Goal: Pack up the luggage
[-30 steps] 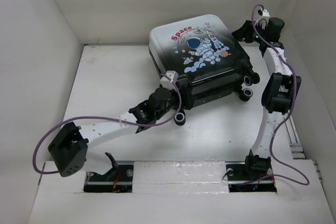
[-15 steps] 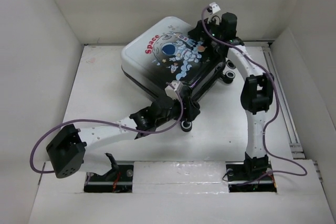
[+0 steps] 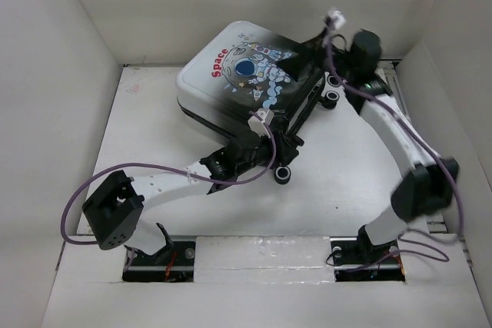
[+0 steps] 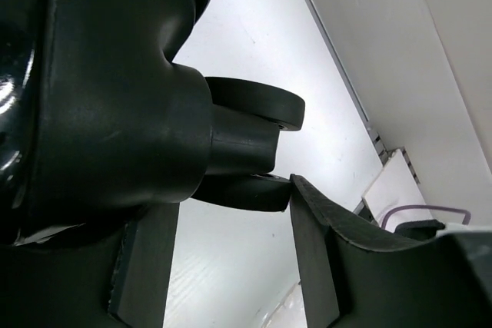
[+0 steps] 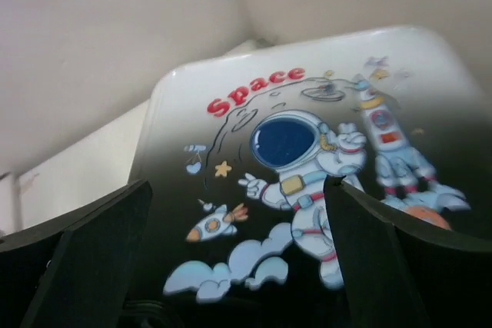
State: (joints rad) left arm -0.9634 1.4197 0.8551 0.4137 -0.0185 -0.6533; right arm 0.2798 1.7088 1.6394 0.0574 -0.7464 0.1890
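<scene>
Since the shell is closed and lying flat on its back, the luggage (image 3: pixel 244 74) must be judged from its outside alone. It lies at the far middle of the worktop (image 3: pixel 154 136), near the back wall (image 3: pixel 192 5), turned askew with its wheeled end toward the right arm.

Handling: the shell looks rigid and glossy. It should hold its shape under a squeeze, but the broad lid offers no purchase and jaws would likely slip on it. It is probably light if unpacked. Lying flat, it should slide and pivot on the worktop rather than roll. The best holds appear to be the corners at the wheel housings and the dark band along the side, where the two halves meet. No handle or zip pull can be made out from these views.

Appearance: a white upper area fades to black toward the wheels. The print shows a cartoon astronaut (image 5: pixel 296 151), a rocket (image 5: pixel 380 132) and the red word "Space" (image 5: pixel 254 90). Small casters stand at the corners.

Left jaws: parted, set at the near corner, with a caster wheel (image 4: pixel 257 101) just beyond the fingers (image 4: pixel 146 266). The corner is gripped, as far as this close view allows.

Right jaws: spread wide, hovering above the printed lid at its far right edge, holding nothing.
</scene>
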